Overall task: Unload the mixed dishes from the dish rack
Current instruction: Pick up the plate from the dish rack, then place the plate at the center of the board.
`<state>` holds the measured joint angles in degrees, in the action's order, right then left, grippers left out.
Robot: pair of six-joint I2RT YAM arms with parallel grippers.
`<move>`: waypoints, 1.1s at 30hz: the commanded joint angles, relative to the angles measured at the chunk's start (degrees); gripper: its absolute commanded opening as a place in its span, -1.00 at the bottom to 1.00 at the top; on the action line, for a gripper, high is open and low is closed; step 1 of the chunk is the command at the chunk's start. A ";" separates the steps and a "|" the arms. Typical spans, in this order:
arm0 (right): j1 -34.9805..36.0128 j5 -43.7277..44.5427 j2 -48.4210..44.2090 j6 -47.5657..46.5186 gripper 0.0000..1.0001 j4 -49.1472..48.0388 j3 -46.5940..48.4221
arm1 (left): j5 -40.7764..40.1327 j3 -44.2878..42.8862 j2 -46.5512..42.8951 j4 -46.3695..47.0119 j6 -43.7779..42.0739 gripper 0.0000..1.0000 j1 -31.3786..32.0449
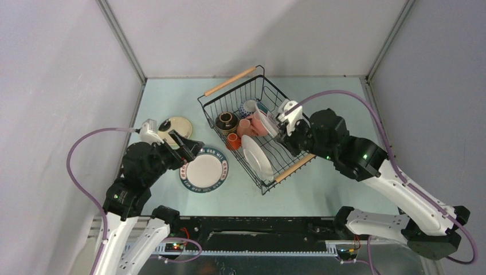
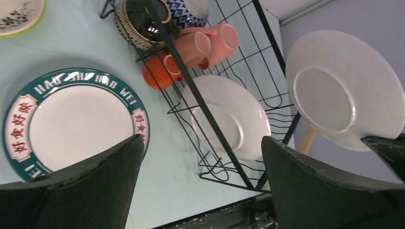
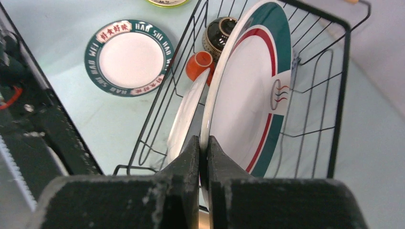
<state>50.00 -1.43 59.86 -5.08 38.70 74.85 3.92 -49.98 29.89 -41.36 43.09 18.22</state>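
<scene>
On the pale green tabletop (image 1: 172, 97), left of the large black wire dish rack with wooden rod handles (image 1: 230, 81), we find two dishes already unloaded: a white plate with a green rim and red Chinese characters (image 1: 204, 170) and a small cream saucer (image 1: 179, 127). The left gripper (image 1: 191, 148) is spread wide and empty, hovering beside that green-rimmed plate. The right gripper (image 3: 203, 141) is clamped on the edge of a white plate with a green and red band (image 3: 248, 95), held upright at the rack's right side; we cannot tell whether it clears the wires. Left to unload are a plain white plate (image 1: 258, 154), two pink mugs (image 2: 191, 47), a small orange cup (image 1: 232, 140), a dark woven-pattern cup (image 1: 225, 121) and a blue-and-white patterned bowl (image 1: 249, 107). We judge the task under half complete.
</scene>
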 commanded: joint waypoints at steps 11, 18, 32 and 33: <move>28.74 44.09 8.56 -29.25 -1.00 -10.74 3.11 | 10.03 -3.29 3.24 11.41 8.64 0.99 -0.02; 34.35 50.31 15.70 -37.02 -1.00 -14.33 3.11 | 10.67 -3.83 2.72 12.93 10.16 0.99 -0.02; 39.58 53.00 23.81 -46.29 -1.00 -24.06 3.11 | 11.85 0.12 2.61 15.94 13.04 0.64 0.02; 39.79 53.02 24.12 -46.81 -1.00 -24.84 3.11 | 11.87 0.38 2.62 15.87 12.97 0.60 0.04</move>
<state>88.66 48.14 83.20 -47.40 21.04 75.40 14.20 -50.39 32.58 -27.64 55.33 18.20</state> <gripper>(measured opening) 0.053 0.846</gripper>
